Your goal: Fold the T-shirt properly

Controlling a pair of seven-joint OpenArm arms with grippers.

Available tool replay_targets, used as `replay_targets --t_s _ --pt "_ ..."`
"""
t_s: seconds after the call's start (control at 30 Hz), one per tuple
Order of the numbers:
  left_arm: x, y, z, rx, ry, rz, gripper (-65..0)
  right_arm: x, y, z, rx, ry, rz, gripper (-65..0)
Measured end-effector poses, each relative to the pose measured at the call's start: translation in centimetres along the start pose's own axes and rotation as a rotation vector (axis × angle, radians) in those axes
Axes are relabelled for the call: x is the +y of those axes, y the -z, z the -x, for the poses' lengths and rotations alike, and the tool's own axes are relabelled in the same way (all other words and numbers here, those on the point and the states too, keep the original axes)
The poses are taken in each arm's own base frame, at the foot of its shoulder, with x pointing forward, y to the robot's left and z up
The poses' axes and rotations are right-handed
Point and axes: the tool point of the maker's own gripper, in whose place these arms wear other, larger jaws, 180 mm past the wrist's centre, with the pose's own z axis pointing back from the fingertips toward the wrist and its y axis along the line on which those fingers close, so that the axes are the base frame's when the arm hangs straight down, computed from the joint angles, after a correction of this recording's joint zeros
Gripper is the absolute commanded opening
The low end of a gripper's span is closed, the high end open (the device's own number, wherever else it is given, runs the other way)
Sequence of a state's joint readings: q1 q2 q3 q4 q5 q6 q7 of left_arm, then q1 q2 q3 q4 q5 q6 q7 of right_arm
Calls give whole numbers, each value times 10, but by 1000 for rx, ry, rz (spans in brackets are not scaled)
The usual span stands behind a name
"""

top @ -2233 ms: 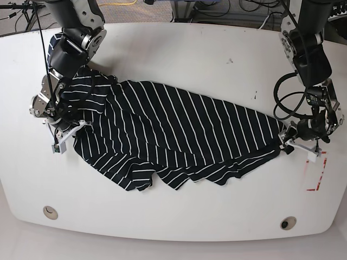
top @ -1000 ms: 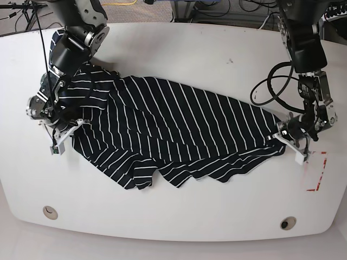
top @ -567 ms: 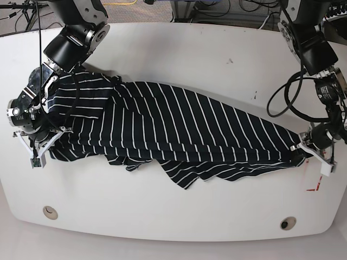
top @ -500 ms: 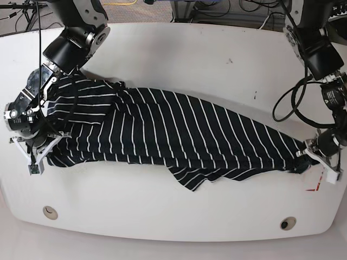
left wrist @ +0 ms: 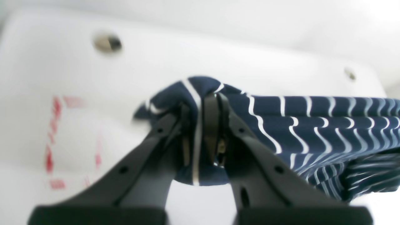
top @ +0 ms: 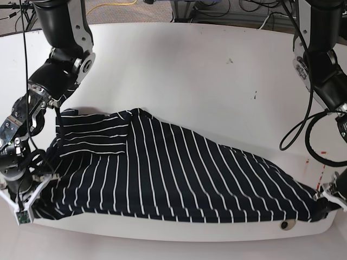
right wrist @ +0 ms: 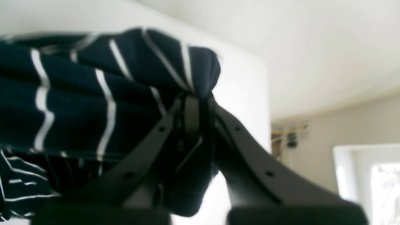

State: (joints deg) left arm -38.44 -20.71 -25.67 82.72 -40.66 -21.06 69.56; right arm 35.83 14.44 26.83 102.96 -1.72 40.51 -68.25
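Both your pincers are clamped on the T-shirt (top: 162,173), left pincer (left wrist: 200,125) and right pincer (right wrist: 195,122) each pinching a bunched corner, the cloth stretched across the worktop's (top: 190,65) near edge. Pull harder and a corner could slip out. The wrist views show the bites; base view, probably, hides them.
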Motion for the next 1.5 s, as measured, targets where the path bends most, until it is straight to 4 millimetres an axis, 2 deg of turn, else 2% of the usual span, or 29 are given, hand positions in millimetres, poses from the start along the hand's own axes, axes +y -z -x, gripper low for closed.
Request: replay_targets --t_s 0.23,0.37,0.43,0.5,0.57,0.7,0.83,0.97,1.07,1.13,1.27,1.37,1.5 --pt "-19 -4 -62 -106 88 -16 -622 -34 -22 -84 -154 -84 94 -650" --pt "-29 -13 -81 -172 121 -13 -622 -52 -42 -131 -239 -140 154 -648" --pt "-27 -24 -86 -191 145 -51 -622 -60 -56 -156 -297 -156 180 -648" --pt "-25 -38 -95 -231 154 -91 -622 -65 -67 -176 -346 -164 192 -648" --pt "-27 -54 -114 -293 175 -111 -622 -71 -79 -191 -390 -167 208 -648" --pt "-36 -79 -158 -421 217 -124 -621 -86 -97 -206 -438 -169 247 -648" --pt "-39 -92 -175 -465 240 -119 -621 -95 -100 -201 -411 -165 270 -648" --pt "-35 -86 -173 -443 223 -106 -621 -99 -95 -187 -346 -153 275 -648" --pt "-25 -79 -161 -393 210 -138 -621 -97 -94 -175 -344 -133 273 -648" --pt "-20 -76 -153 -375 207 -151 -621 -97 -94 -159 -333 -109 282 -648" --pt "-4 -69 -129 -315 191 -190 -621 -111 -91 -110 -174 -92 367 -648" --pt "0 -60 -108 -265 182 -185 -621 -102 -88 -85 -131 -103 358 -648" --pt "-2 -47 -76 -203 158 -138 -621 -78 -75 -49 -99 -58 278 -648"
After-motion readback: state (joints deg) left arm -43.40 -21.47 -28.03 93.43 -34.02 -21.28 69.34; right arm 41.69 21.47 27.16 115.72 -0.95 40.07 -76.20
